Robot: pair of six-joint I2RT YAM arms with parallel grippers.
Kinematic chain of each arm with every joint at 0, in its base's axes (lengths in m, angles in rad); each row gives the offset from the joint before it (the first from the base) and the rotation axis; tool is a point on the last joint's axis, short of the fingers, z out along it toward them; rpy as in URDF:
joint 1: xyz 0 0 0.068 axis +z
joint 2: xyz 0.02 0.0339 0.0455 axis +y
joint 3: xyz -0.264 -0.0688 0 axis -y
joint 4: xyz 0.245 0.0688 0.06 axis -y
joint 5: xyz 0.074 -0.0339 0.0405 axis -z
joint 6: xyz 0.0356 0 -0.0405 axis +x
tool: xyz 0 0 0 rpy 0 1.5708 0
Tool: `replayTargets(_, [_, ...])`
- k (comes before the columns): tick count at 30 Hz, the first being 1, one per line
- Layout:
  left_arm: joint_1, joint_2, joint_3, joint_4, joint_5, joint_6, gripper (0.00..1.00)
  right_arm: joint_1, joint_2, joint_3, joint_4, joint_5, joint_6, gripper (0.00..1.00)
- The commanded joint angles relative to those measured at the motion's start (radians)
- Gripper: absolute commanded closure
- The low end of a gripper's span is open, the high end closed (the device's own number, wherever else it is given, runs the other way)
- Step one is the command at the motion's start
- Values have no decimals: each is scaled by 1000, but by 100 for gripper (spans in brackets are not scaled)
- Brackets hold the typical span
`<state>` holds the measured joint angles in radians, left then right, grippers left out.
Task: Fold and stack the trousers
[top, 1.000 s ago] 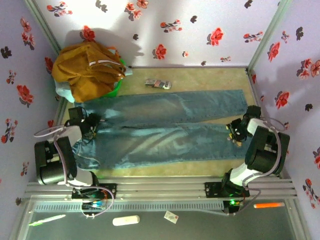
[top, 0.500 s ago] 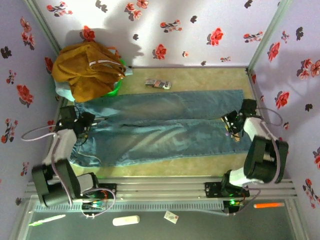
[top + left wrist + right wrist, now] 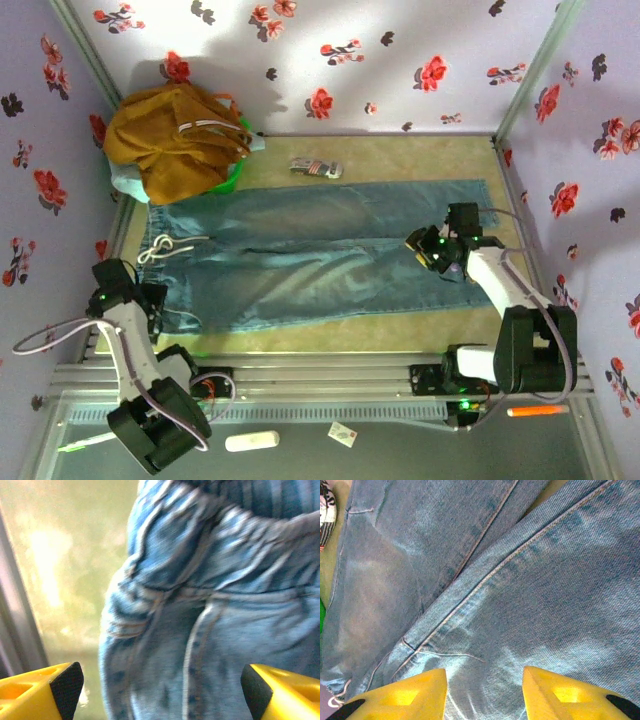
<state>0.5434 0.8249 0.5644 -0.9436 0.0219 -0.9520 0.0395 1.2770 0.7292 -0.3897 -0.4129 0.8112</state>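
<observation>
the trousers (image 3: 320, 255) lie flat beside the yellow heap (image 3: 175, 140), with the left gripper (image 3: 160, 685) at the heap end spread wide and the right gripper (image 3: 482, 700) at the far end part open, both empty, so a thin pinch could slip.

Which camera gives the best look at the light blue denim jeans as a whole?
The top external view: the light blue denim jeans lie spread out, waist to hems in frame. The left wrist view gives a blurred, bunched patch of seamed denim; the right wrist view, a close-up of leg seams.
</observation>
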Motion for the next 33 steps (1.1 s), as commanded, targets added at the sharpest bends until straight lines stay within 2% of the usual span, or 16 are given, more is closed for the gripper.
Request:
replayTargets(1, [-4, -18, -9, -37, -30, -41, 14, 6, 5, -9, 20, -46, -27, 52])
replayTargets(6, [-3, 6, -43, -5, -93, -60, 14, 6, 12, -22, 55, -68, -9, 50])
replayTargets(13, [-2, 1, -161, 217, -116, -64, 27, 6, -14, -30, 43, -72, -10, 49])
replayTargets(15, [-1, -12, -173, 252, -121, -49, 36, 7, -33, -34, 23, -57, -23, 49])
replayTargets(21, [-2, -49, -147, 225, -101, -43, 84, 7, -73, -45, -20, -36, -31, 49])
replayTargets(26, [-1, -103, -86, 139, -70, -23, 93, 5, -88, -39, -51, -17, -41, 50])
replayTargets(28, [-1, -137, -60, 114, -36, -5, 100, 3, -93, -35, -73, -8, -46, 50])
replayTargets(33, [-1, -205, 1, 78, 18, 9, 100, -22, -129, -42, -139, 24, -51, 49])
